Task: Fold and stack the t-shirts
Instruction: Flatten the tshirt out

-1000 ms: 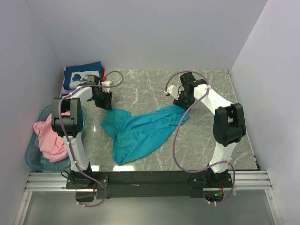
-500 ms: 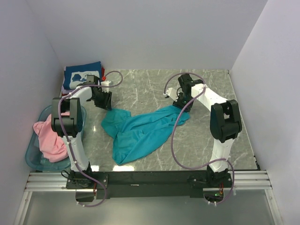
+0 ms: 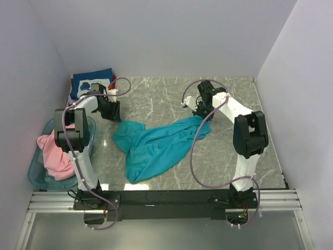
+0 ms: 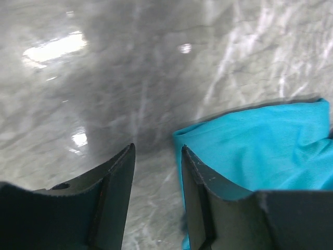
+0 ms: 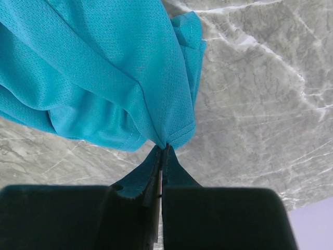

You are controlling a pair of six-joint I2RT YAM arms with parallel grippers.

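The teal t-shirt lies bunched in the middle of the counter, its far-right corner pinched tight in the closed right tool, likely to pull it flat. The left tool hangs parted and empty just beside the far-left corner (seemingly ready to grab). Folds hide whether these are sleeves or hem.

Grey marble-patterned tabletop, white-veined and glossy, showed bright glare patches. Plain pale walls stood behind the tabletop and on both sides. Aluminium rail ran along its near edge, with grey floor beyond.
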